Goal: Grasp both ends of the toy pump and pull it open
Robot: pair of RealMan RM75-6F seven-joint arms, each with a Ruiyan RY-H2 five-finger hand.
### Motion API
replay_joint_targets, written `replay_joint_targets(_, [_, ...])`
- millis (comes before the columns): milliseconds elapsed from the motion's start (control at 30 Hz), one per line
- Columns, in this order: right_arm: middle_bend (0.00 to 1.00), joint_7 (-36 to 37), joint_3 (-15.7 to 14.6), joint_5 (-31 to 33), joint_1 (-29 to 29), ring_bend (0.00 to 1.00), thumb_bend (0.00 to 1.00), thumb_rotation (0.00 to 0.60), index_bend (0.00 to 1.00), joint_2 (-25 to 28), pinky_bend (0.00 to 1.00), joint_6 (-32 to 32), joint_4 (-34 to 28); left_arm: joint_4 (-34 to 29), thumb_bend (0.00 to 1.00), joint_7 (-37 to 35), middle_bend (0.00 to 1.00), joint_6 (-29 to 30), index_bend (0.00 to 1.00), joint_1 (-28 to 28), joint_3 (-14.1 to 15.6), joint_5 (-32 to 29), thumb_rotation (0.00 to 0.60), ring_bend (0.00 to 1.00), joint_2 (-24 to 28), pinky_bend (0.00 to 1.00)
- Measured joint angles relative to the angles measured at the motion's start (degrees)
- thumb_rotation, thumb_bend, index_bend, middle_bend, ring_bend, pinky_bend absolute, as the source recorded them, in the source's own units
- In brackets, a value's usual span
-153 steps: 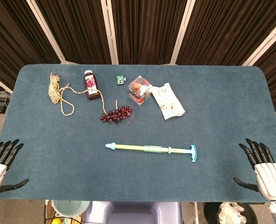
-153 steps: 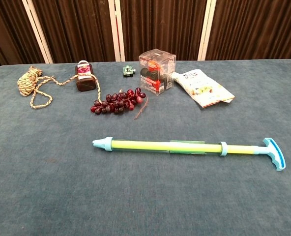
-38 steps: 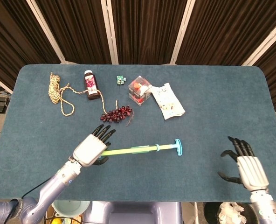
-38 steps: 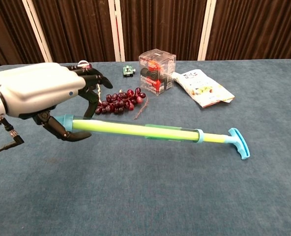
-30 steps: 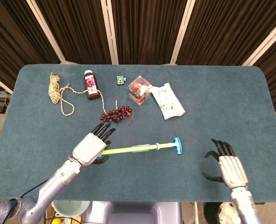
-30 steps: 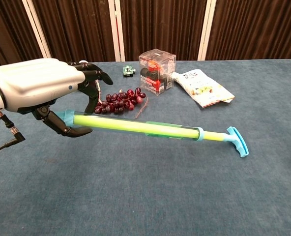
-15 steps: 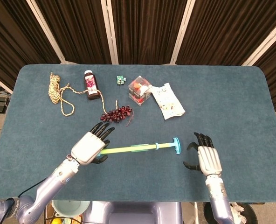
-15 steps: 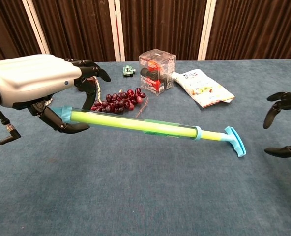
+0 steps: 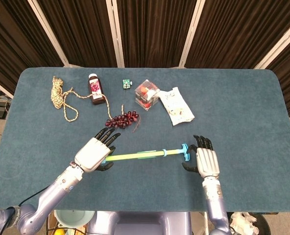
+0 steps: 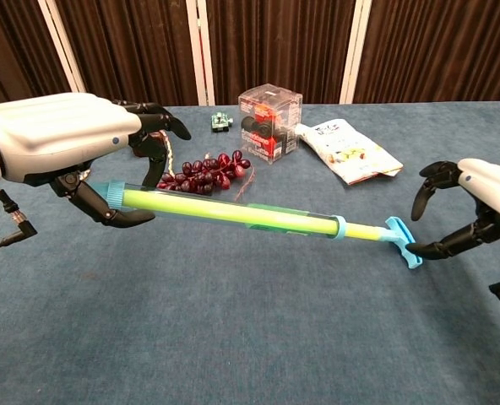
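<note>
**A:** Above the middle of the table (image 9: 243,107), you have the toy pump (image 9: 140,155) lifted at its nozzle end by your left hand (image 9: 93,154), fingers wrapped around the green barrel. Why hold it that high?

**B:** My guess is that it gives your right hand (image 9: 204,159) room to get around the T-handle (image 10: 401,241). In the chest view the pump slopes down from the left hand (image 10: 60,143) toward the handle, which sits low, close to the cloth; I cannot tell whether it touches.

**A:** And is your right hand on it?

**B:** Not closed. In the chest view the right hand (image 10: 474,211) has its fingers spread and curved, thumb reaching under by the handle's tip and the others arched above. It is just beside the handle, perhaps brushing it, holding nothing.

**A:** So the pull hasn't begun?

**B:** I judge not. You'd need to close on the crossbar first, then draw the hands apart along the barrel's line.

**A:** What's under all this?

**B:** Blue-green carpet-like cloth covers the table, likely grippy. Along the far side lie a coil of rope (image 9: 59,95), a small dark bottle (image 9: 95,89), a bunch of toy grapes (image 9: 122,119), a clear cube box (image 9: 147,94) and a white packet (image 9: 176,106), all well apart from the pump. Dark curtains (image 9: 150,29) with pale posts close off the room behind.
</note>
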Motion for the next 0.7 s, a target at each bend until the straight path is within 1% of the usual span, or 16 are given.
replay_joint_targets(267, [0.13, 1.6, 0.1, 0.1, 0.7, 0.0, 0.25, 0.6, 0.49, -3.7, 0.0, 0.9, 4.8, 0.1, 0.42, -0.7, 0.09, 0.0, 0.59, 0.2, 0.1, 0.3, 0.6, 0.0, 0.2, 0.1])
replay_joint_targets(700, [0.13, 2.6, 1.2, 0.5, 2.4, 0.0, 0.25, 0.6, 0.49, -7.4, 0.0, 0.9, 8.1, -0.1, 0.42, -0.9, 0.09, -0.2, 0.59, 0.4, 0.4, 1.1, 0.6, 0.0, 0.1, 0.1])
